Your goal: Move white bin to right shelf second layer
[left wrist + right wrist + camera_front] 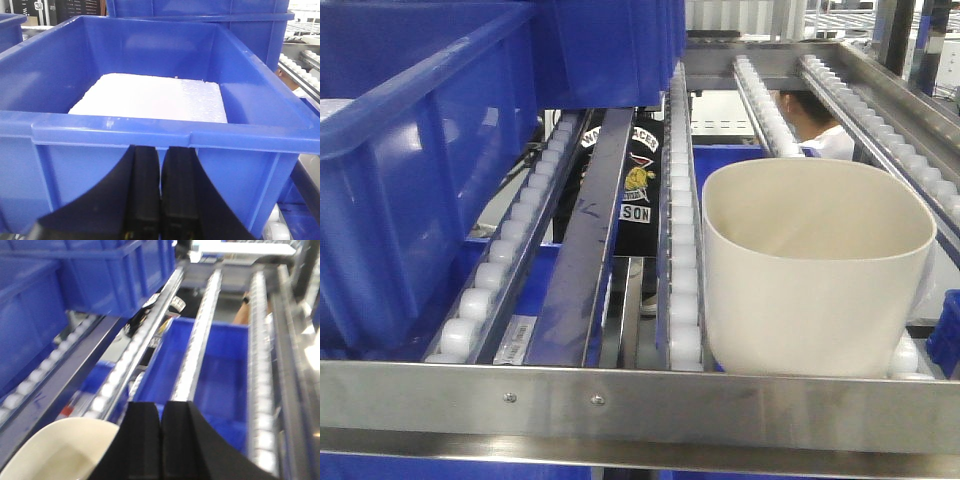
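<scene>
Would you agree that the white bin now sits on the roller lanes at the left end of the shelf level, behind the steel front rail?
Not quite: the white bin sits on the roller lanes at the right end, behind the steel front rail, as the exterior front-facing view shows.

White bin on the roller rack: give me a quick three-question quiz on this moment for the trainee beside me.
1. True or false: the white bin sits on the roller lanes behind the front rail.
2. Multiple choice: what lies inside the blue crate facing the left gripper? A) a white foam slab B) bottles C) a second white bin
3. Fill in: the fingers of the right gripper are pressed ____.

Key: 1 true; 2 A, the white foam slab; 3 together, holding nothing.
</scene>
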Controlling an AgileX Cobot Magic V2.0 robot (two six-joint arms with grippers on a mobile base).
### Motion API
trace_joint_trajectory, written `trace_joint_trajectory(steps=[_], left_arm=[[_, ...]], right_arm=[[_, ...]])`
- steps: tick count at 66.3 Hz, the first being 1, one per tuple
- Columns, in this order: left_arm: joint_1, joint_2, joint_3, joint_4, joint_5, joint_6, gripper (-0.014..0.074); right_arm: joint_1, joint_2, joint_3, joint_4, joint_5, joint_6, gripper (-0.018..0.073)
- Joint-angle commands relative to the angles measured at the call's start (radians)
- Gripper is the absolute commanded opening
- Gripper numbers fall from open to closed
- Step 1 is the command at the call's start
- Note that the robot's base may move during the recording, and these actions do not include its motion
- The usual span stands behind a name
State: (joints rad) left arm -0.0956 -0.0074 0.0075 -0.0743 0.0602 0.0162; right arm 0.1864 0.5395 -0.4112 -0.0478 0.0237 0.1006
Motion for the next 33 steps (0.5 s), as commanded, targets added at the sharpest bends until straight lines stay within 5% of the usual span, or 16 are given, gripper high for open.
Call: trace_joint_trajectory(steps=[1, 20, 33], left_arm=[[-0.006, -0.003, 0.037, -0.009, -0.088, -0.01, 0.0085], [-0.006, -0.003, 0.037, -0.009, -0.088, -0.01, 0.0085], [-0.006, -0.003, 0.037, -0.009, -0.088, -0.01, 0.0085]], right_arm=[[-0.037, -0.033, 0.01, -0.009, -0.091, -0.005, 0.0056], [-0.105, -0.21, 0.278, 0.016, -0.19, -0.003, 0.0056], [-0.147, -0.371, 0.421, 0.11, -0.134, 0.008, 0.0056]])
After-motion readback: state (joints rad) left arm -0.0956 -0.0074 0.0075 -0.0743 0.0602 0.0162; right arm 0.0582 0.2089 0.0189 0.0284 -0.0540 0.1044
